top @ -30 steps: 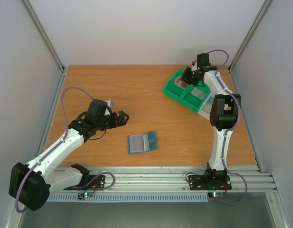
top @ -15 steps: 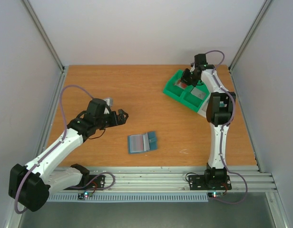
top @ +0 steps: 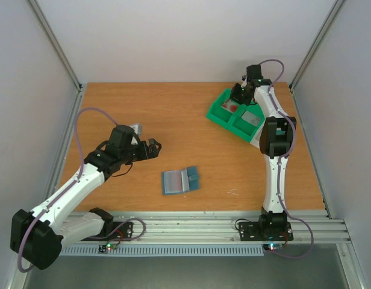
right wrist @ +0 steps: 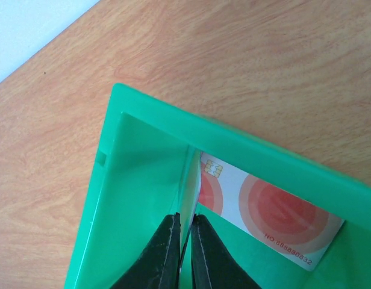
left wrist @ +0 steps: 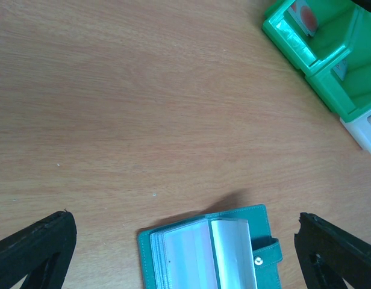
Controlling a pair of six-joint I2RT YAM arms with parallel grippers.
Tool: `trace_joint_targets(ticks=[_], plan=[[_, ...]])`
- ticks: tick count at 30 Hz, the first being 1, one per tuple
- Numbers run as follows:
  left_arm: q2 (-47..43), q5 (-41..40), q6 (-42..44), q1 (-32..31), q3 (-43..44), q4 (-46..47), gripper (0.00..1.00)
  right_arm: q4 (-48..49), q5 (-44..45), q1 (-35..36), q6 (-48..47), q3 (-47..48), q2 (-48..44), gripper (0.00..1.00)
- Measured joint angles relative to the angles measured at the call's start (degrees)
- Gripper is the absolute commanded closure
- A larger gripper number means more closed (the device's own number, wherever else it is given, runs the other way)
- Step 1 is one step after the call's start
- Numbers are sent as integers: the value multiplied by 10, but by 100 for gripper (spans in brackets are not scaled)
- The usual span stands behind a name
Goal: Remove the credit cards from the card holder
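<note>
The card holder is a teal-blue bifold lying open on the table, with its clear sleeves showing in the left wrist view. My left gripper is open and empty, to the left of and behind the holder; in its own view the jaws straddle the holder from above. My right gripper is down in the far-left compartment of the green bin. It is shut on a thin card seen edge-on. A red-and-white credit card lies on the bin floor beside it.
The green bin has a second compartment holding a grey card, and a white bin adjoins it at the right. Grey walls and metal rails enclose the table.
My right gripper has moved a little farther back and deeper over the green bin's far-left compartment. My left arm has drifted slightly to the left. The card holder has not moved.
</note>
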Motion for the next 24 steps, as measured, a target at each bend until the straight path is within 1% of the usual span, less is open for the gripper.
trace_joint_targets(ticks=[9, 19, 24], plan=[[-1, -7, 0, 0, 0, 0, 1, -5, 4, -1, -7, 19, 17, 93], [-3, -21, 2, 0, 0, -13, 1, -21, 13, -3, -17, 38, 32, 87], [-21, -38, 5, 0, 1, -26, 1, -32, 18, -3, -18, 50, 35, 86]])
